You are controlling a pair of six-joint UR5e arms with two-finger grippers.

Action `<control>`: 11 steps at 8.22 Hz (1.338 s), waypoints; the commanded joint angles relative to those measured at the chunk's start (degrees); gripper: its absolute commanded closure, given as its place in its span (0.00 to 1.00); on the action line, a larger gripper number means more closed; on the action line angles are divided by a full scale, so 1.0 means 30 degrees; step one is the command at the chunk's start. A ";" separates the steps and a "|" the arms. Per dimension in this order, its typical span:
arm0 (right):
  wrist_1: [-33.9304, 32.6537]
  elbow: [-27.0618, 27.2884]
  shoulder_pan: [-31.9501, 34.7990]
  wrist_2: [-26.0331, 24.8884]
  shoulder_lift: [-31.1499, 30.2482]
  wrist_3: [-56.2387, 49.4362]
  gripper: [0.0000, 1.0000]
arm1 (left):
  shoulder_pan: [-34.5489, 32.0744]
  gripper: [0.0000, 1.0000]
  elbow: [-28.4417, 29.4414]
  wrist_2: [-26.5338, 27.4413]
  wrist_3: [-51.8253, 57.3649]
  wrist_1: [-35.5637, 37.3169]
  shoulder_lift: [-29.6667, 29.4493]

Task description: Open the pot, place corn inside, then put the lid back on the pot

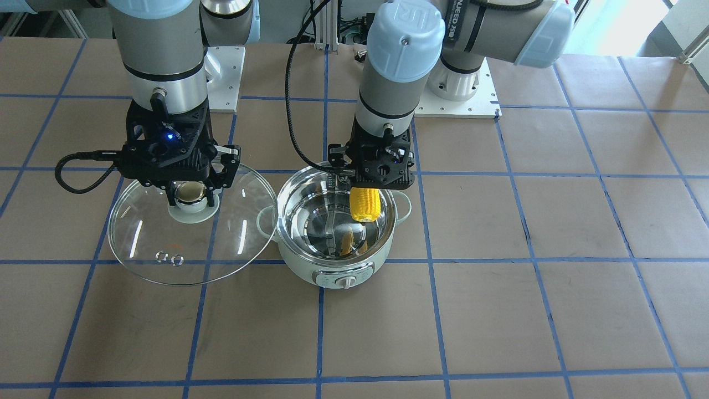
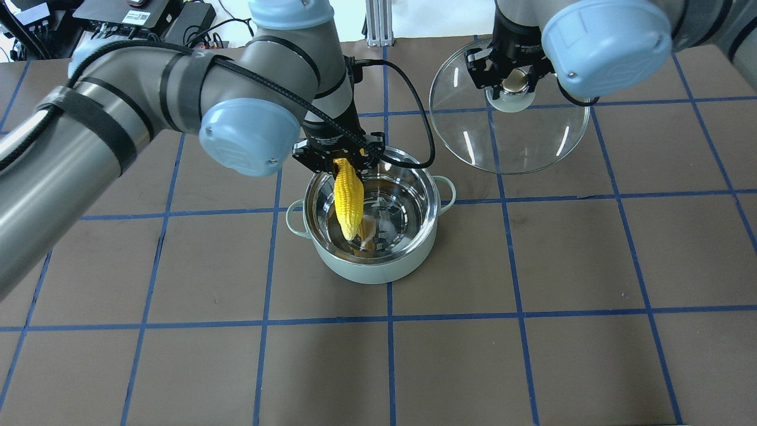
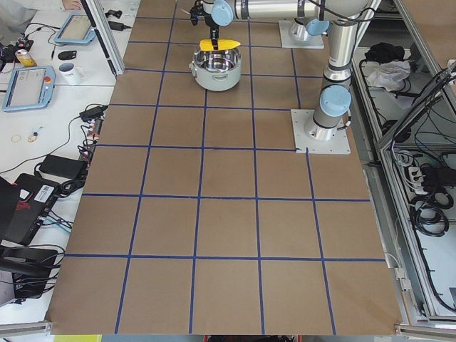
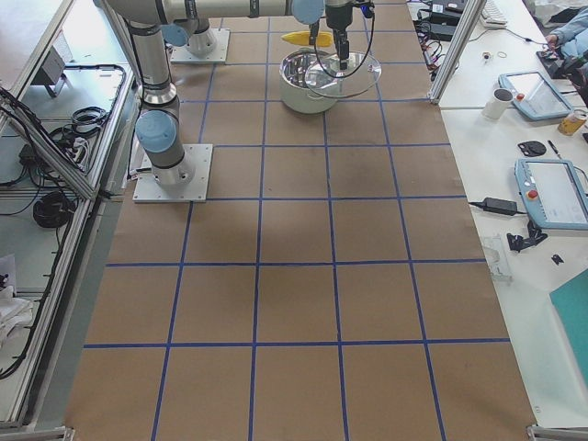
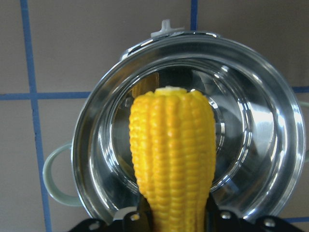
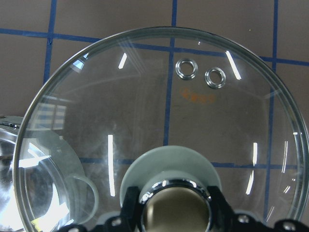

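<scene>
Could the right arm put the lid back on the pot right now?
Probably not yet. The left gripper hangs over the open pot with the corn, blocking the way; the right gripper holds the lid off to the side.

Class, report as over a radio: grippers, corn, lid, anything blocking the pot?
Left gripper shut on corn, held over the open pot. Right gripper shut on lid, off beside pot. Pot mouth blocked by left gripper and corn.

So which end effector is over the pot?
The left end effector, gripping the corn above the pot; the right end effector holds the lid aside.
</scene>
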 commanded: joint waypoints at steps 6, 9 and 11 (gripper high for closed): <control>0.0090 0.0040 -0.1725 -0.0001 -0.0089 -0.1728 1.00 | -0.0991 0.16 -0.1196 0.0192 -0.1207 0.2684 -0.1861; 0.0324 0.0128 -0.2545 0.0028 -0.0089 -0.1936 1.00 | -0.0932 0.00 -0.1051 0.0192 -0.1146 0.2685 -0.1773; 0.0383 0.0187 -0.2780 0.0028 -0.0088 -0.2200 1.00 | -0.0409 0.00 -0.0731 0.0367 0.1908 0.2276 -0.1103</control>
